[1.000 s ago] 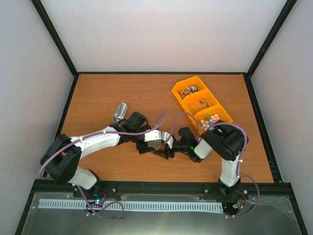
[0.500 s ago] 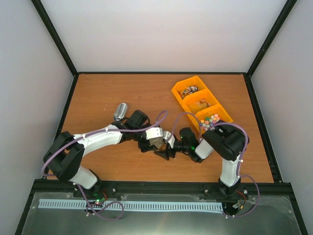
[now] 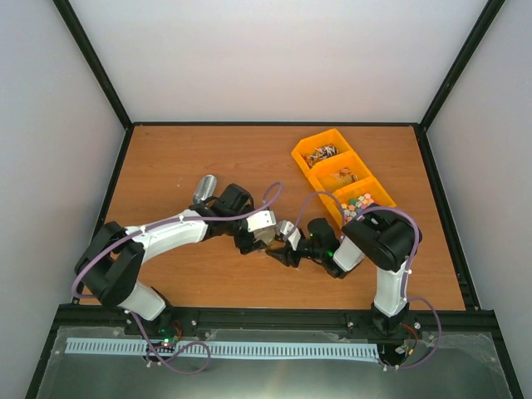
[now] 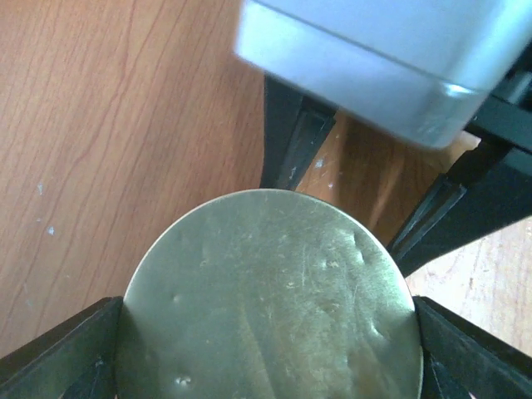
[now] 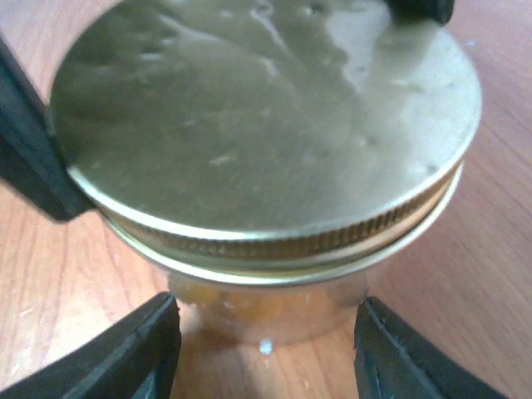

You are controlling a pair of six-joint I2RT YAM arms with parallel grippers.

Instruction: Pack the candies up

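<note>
A glass jar [image 5: 266, 303] with a gold metal lid [image 5: 266, 125] stands on the table between both grippers. Orange candies [image 5: 224, 301] show faintly through the glass. My left gripper [image 4: 266, 349] is shut on the lid [image 4: 266, 307], one finger at each edge. My right gripper [image 5: 262, 332] is closing on the jar's glass body below the lid. In the top view both grippers meet mid-table, left [image 3: 269, 237] and right [image 3: 281, 246], and hide the jar. More candies lie in an orange three-part bin [image 3: 302, 158].
The metal scoop [image 3: 204, 189] lies on the table behind the left arm. The bin sits at the far right, close behind the right arm's elbow [image 3: 384, 237]. Black frame rails edge the wooden table [image 3: 208, 158].
Both grippers, with the jar between them, have shifted slightly away from the arm bases. The right wrist has turned a little. The left grip stays the same; the right gripper has closed partway.
</note>
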